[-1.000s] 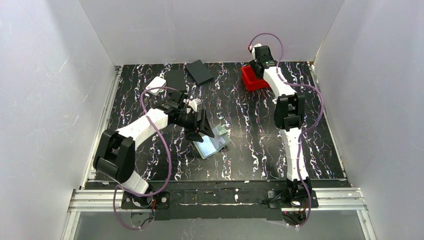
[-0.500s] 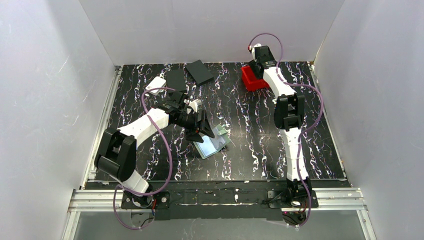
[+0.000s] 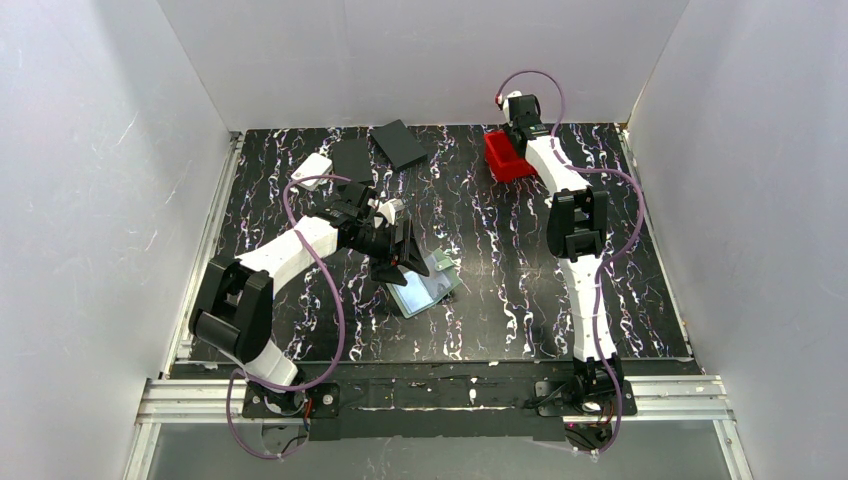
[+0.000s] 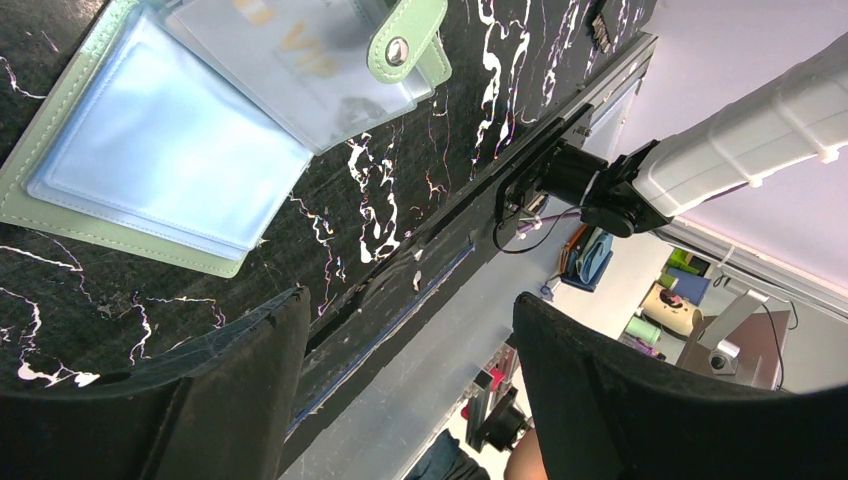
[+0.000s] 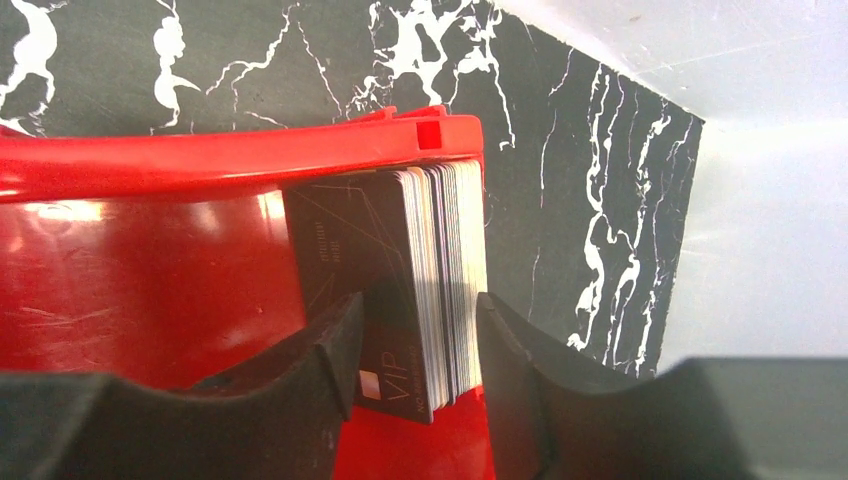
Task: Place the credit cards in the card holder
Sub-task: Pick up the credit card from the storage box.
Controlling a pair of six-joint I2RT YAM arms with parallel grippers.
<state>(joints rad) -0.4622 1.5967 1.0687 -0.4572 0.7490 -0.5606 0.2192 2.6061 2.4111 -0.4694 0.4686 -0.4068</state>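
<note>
The green card holder (image 3: 428, 288) lies open on the black marbled table, its clear pockets (image 4: 150, 150) up; one pocket shows a card with gold "VIP" lettering (image 4: 300, 50) beside the snap tab (image 4: 400, 45). My left gripper (image 3: 405, 262) hovers just over its left edge, open and empty (image 4: 410, 380). A stack of credit cards (image 5: 440, 270) stands on edge at the end of the red bin (image 5: 150, 270). My right gripper (image 5: 420, 340) reaches down into that bin (image 3: 503, 160), a finger closing in on each side of the stack.
Two black flat rectangles (image 3: 400, 143) (image 3: 352, 158) and a white rounded box (image 3: 312, 168) lie at the back left. White walls enclose the table on three sides. The bin sits near the back right corner.
My right gripper's jaws have narrowed around the card stack and the wrist has shifted slightly away from the back wall. The left arm and card holder have not moved.
</note>
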